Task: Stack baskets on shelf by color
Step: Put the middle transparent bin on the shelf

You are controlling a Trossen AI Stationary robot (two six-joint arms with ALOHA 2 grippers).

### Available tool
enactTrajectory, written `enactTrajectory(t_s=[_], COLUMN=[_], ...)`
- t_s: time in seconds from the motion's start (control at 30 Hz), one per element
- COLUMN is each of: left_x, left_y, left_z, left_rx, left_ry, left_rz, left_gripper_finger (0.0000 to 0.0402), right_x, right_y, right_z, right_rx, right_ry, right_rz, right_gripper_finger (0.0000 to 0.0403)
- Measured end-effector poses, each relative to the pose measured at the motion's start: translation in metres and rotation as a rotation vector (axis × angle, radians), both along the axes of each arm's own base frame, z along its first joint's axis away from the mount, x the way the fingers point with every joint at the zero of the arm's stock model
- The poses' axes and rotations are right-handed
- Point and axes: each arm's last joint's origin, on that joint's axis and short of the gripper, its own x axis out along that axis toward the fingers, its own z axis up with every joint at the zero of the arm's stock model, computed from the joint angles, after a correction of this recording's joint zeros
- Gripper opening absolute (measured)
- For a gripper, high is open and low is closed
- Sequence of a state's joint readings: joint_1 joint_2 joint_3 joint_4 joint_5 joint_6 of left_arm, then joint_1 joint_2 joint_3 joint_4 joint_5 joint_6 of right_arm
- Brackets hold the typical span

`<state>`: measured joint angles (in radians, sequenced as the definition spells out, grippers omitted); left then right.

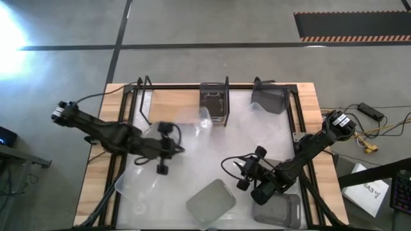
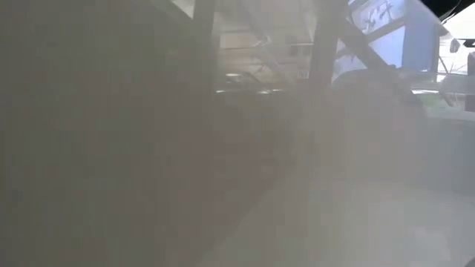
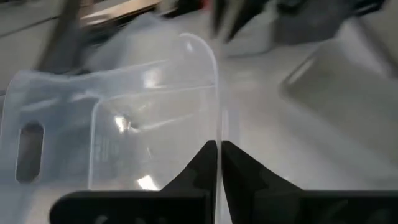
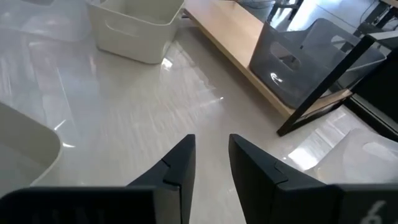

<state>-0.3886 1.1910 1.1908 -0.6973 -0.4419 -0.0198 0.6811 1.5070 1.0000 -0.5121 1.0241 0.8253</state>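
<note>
**Left fingers pinch a clear basket wall; right fingers wait with a gap**

In the left wrist view the left gripper (image 3: 219, 163) has its two dark fingers pressed together on the thin side wall of a clear basket (image 3: 118, 130). The wall stands between them like a sheet, so only the rim is pinched and the body of the basket hangs to one side. I judge this grip is chosen because the basket is too wide to be taken around its body. In the high view the left gripper (image 1: 164, 146) is at about 9 o'clock from the middle of the surface (image 1: 250, 138), over the white part.

The right gripper (image 4: 211, 163) points at bare surface, its fingers apart by a small gap with nothing between them. In the high view it sits at about 4 o'clock (image 1: 247, 172), beside a light grey basket (image 1: 210, 202) that lies at about 6 o'clock.

The shelf (image 1: 173, 99) runs along the far edge at 12 o'clock. On it stands a dark grey basket (image 1: 214, 102) near the middle, and a translucent grey basket (image 1: 270, 99) is off its right end, more toward 1 o'clock. Another whitish basket (image 4: 134, 28) shows in the right wrist view, near the shelf plank.

The low view is blocked by something pale close to the lens; I cannot tell what.

My judgement: the clear basket is being carried toward the shelf, and the remaining baskets are not yet sorted.
</note>
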Motion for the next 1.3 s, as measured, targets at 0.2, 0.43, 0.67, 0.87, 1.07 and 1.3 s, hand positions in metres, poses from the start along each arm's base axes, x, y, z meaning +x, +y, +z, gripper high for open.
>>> enactTrajectory(t_s=[0.2, 0.43, 0.67, 0.87, 1.07, 1.3], left_x=[-0.017, -0.006, 0.010, 0.029, 0.044, 0.048], left_y=[0.037, 0.099, 0.134, 0.138, 0.141, 0.144], left_z=[-0.004, -0.049, -0.095, -0.114, -0.122, -0.123], left_rx=[0.177, 0.198, 0.174, 0.199, 0.208, 0.261], left_ry=[0.069, 0.246, 0.284, 0.340, 0.334, 0.311], left_rz=[0.164, 0.241, 0.211, 0.153, 0.152, 0.211], left_gripper_finger=[0.0000, 0.0000, 0.0000, 0.0000, 0.0000, 0.0000], right_x=[0.000, 0.001, 0.002, 0.003, 0.003, 0.003], right_y=[0.000, 0.000, 0.001, 0.001, 0.001, 0.002], right_z=[0.000, 0.002, 0.002, 0.003, 0.003, 0.003], right_rx=[-0.006, -0.025, -0.018, -0.010, -0.006, -0.002], right_ry=[-0.007, -0.043, -0.052, -0.062, -0.066, -0.070], right_rz=[-0.005, -0.022, -0.021, -0.021, -0.021, -0.021], right_gripper_finger=[0.0085, 0.0076, 0.0077, 0.0073, 0.0075, 0.0074])
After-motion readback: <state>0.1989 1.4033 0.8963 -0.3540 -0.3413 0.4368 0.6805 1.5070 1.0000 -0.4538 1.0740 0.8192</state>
